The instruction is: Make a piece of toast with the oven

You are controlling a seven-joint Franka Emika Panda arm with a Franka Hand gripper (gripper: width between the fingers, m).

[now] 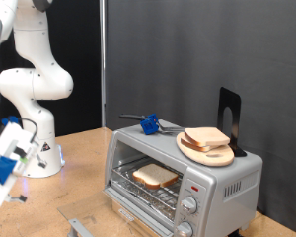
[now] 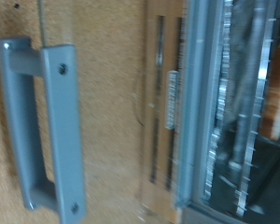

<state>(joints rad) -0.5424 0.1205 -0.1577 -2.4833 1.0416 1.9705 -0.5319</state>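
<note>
Resting on the wire rack inside the small silver countertop oven (image 1: pixel 184 176) w/ open glass door: pale squarish toast slice (image 1: pixel 155 176) (gripper (image 1: pixel 4 158) at exterior view's left, well apart; grip state unclear).

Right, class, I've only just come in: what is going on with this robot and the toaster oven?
A slice of bread, the piece of toast, lies on the wire rack inside the oven, whose glass door hangs open. The gripper is off at the exterior view's left, apart from the oven, with nothing seen between its fingers. Two more slices rest stacked on a round wooden board on the oven's top, beside a blue-handled tool.
</note>
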